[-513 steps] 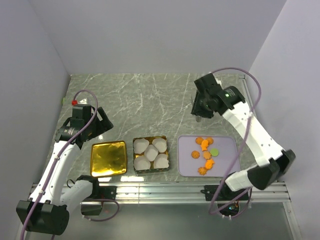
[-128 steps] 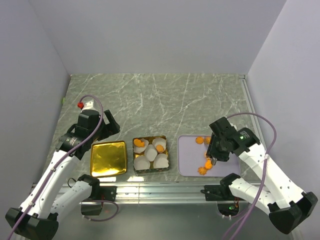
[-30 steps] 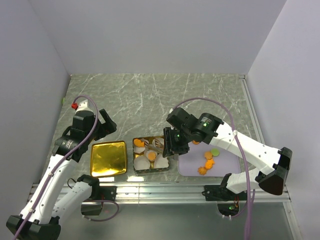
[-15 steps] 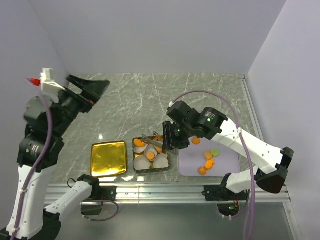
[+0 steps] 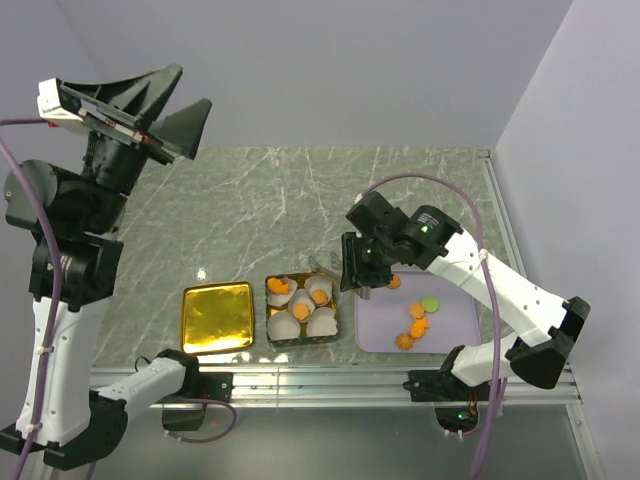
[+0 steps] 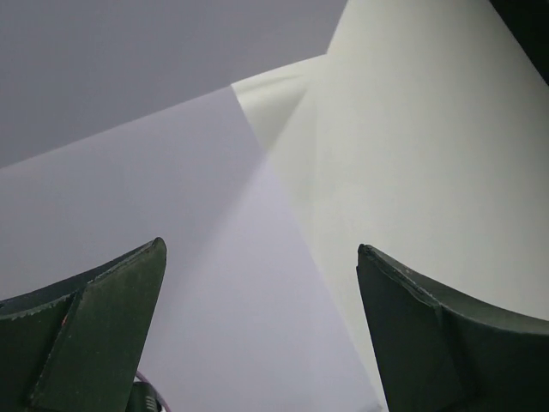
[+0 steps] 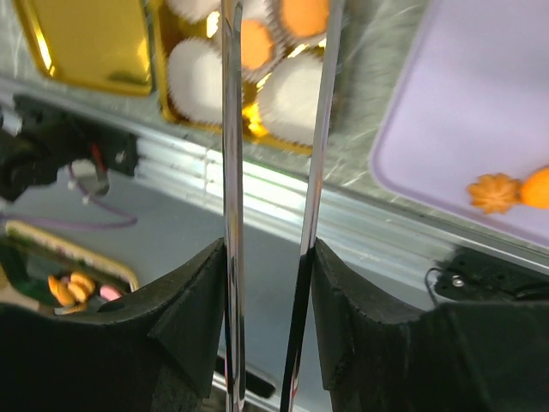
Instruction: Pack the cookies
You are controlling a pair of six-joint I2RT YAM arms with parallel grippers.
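Top external view: three cookies (image 5: 301, 311) now sitting in paper cups (image 5: 283, 327) of gold tin (image 5: 274, 341), others left on lilac tray (image 5: 375, 340). Right gripper (image 5: 352, 287) pulled back, blades slightly parted, holding tongs. Left gripper (image 6: 262, 330) swung up, spread wide, empty.

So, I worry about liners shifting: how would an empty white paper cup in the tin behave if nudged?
Probably light and floppy: the empty paper cup looks like thin pleated paper, so a nudge would likely crumple or slide it. Packed against neighbours inside the tin, it seems unlikely to tip. Cups holding a cookie are probably steadier.
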